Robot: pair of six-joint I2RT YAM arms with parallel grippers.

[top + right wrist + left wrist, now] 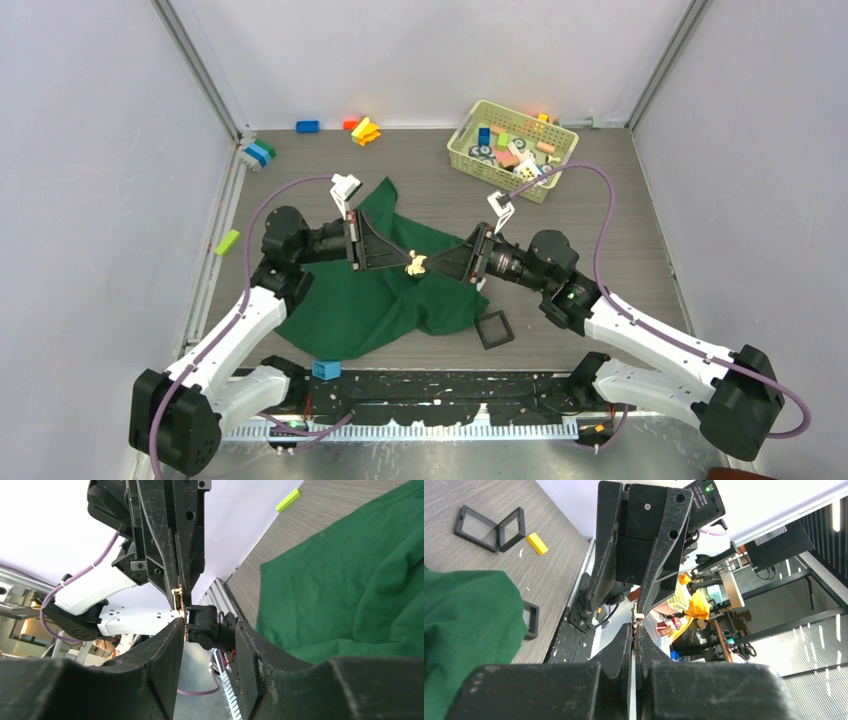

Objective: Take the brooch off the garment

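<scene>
Fingers of my L claw (638,629) pinch shut on brooch (416,264). My R claw (210,625) is partly open, tip-to-tip opposite, w/ brooch at one finger, above garment (345,305).

The left fingers (192,540) pinch the brooch (181,605) just beside the parted right fingers (162,652).
</scene>
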